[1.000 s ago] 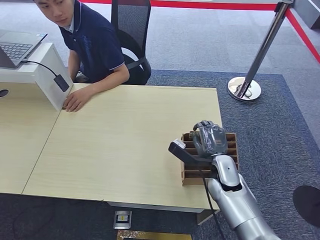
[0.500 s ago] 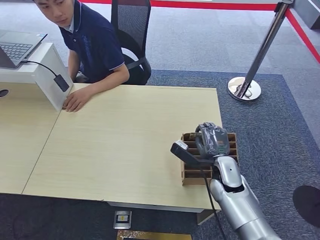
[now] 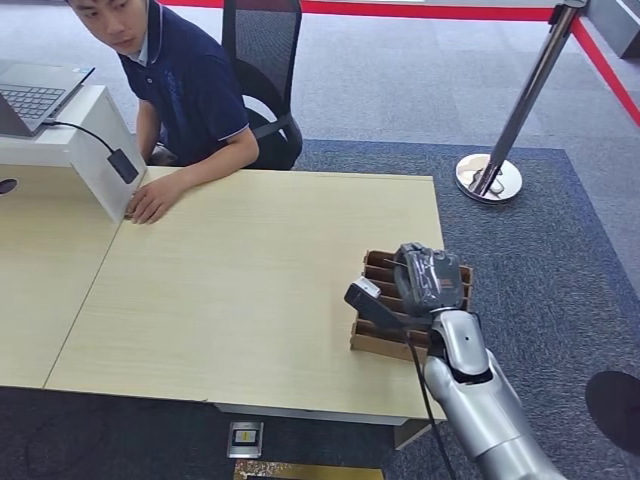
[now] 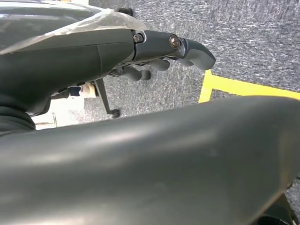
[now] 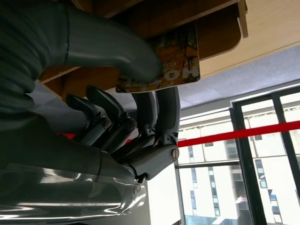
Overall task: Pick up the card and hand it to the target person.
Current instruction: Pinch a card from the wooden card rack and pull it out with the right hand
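Right hand [image 3: 427, 278] sits over the wooden slotted rack [image 3: 375, 331] at the near right corner of the bench [image 3: 249, 270]. Rack looks tilted, its near edge skewed against the bench edge.

Right wrist view: thumb [image 5: 116, 51] and fingers [image 5: 166, 110] pinch a card [image 5: 173, 61] with an orange and dark printed face. The thumb presses one side, the darker fingers back the other. The card is still partly inside the rack [image 5: 198, 28], wood on either side of it. Hand is clamped on the card.

A dark wrist camera [image 3: 365, 294] juts from the right arm toward the bench middle, a black cable trailing down along the silver forearm [image 3: 475, 400].

Left hand [image 4: 166, 51]: seen from its own wrist, hanging over grey carpet [image 4: 247, 42] with a yellow floor line [image 4: 244, 86]. Fingers curl loosely; cannot tell whether they are apart or together.

A person [image 3: 189, 85] in a dark blue polo shirt sits at the far left side of the bench, one hand [image 3: 151, 200] flat on the top beside a white stand [image 3: 90, 150] that carries a laptop [image 3: 34, 95]. A black mesh chair [image 3: 264, 60] is behind the person. Well apart from the rack.

A chrome stanchion [image 3: 498, 160] with red belt stands on the carpet beyond the bench's far right corner.
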